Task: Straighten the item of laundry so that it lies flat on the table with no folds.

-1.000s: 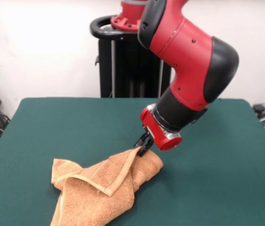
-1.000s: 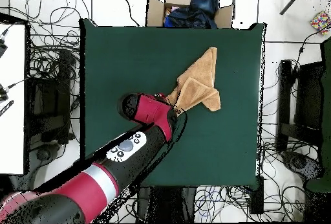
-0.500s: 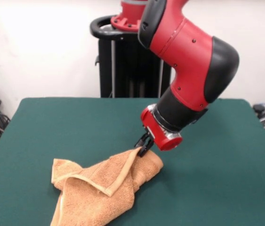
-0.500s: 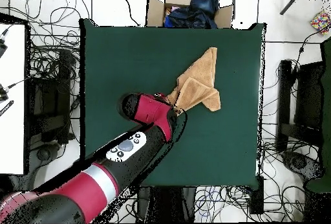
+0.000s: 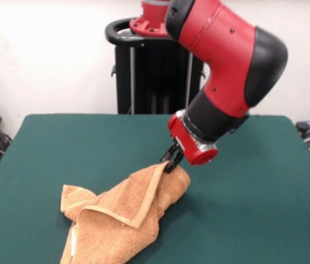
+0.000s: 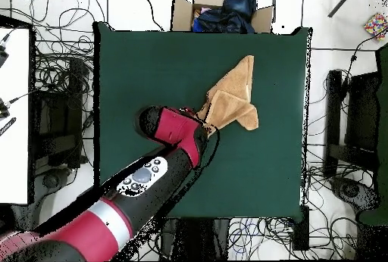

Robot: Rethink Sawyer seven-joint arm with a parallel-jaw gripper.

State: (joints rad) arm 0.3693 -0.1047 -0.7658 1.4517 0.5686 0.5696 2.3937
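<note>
The orange-tan towel (image 5: 123, 214) lies crumpled and folded on the green table (image 5: 265, 192), near the front-left in the front view. A folded-over banded edge runs up toward my gripper. My gripper (image 5: 170, 161) is shut on the towel's upper corner and holds it lifted slightly off the table. In the overhead view the towel (image 6: 231, 96) sits right of centre and the gripper (image 6: 204, 125) is at its lower-left corner, mostly hidden under the red wrist.
The black pedestal (image 5: 143, 71) stands at the far side of the table. A cardboard box with dark cloth (image 6: 221, 9) sits beyond the table's top edge in the overhead view. Cables lie on the floor around the table.
My arm has risen and shifted slightly right in the front view, pulling the towel's held corner up and stretching the fold a little.
</note>
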